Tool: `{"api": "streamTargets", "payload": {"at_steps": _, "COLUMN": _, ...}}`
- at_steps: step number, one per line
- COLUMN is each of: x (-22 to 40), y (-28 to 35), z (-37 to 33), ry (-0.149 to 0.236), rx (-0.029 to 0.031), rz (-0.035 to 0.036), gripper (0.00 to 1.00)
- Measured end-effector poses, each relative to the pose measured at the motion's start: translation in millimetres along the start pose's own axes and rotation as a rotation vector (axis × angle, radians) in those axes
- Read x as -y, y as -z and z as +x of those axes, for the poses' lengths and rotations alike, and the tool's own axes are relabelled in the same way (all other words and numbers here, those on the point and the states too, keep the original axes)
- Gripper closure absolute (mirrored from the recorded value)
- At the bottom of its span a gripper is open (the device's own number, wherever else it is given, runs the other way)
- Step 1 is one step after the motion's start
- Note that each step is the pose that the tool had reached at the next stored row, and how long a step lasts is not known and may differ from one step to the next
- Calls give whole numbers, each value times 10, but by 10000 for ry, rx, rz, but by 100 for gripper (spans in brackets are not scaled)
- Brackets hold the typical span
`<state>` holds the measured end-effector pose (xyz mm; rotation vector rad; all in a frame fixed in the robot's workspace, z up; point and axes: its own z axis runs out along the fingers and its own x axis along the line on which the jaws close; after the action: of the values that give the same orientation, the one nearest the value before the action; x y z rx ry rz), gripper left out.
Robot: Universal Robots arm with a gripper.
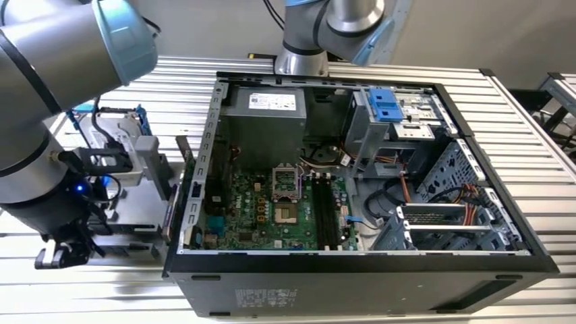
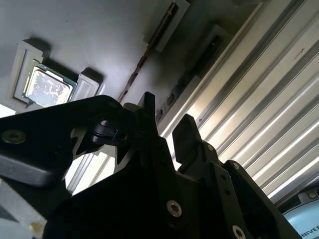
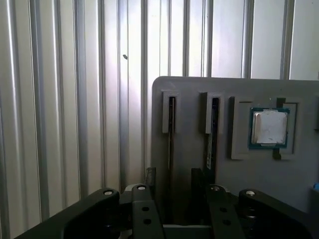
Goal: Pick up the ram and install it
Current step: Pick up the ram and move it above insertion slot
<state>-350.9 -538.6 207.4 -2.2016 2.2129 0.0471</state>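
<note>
In the first wrist view, two ram sticks stand on edge in the slots of a grey holder. One ram runs down between my fingers. The other ram lies just outside one finger. My gripper is open, with a black finger on each side of the first stick and daylight between them. The second wrist view has the same gripper open, with the thin edge of a ram beyond its tips. I cannot tell whether the fingers touch the stick.
A square silver processor sits in a pocket of the holder beside the sticks. In the exterior view, my arm hangs over the grey tray left of the open computer case. Long dark memory slots show on the green motherboard.
</note>
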Motion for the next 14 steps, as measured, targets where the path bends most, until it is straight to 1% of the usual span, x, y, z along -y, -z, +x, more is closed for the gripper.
{"api": "streamTargets", "payload": {"at_steps": 4, "x": 0, "y": -53, "z": 2, "ry": -1, "rx": 7, "rz": 0, "gripper": 0}}
{"api": "streamTargets", "payload": {"at_steps": 6, "x": 0, "y": -69, "z": 2, "ry": -1, "rx": 8, "rz": -1, "gripper": 0}}
{"api": "streamTargets", "payload": {"at_steps": 14, "x": 1, "y": -88, "z": 2, "ry": 0, "rx": 9, "rz": 0, "gripper": 0}}
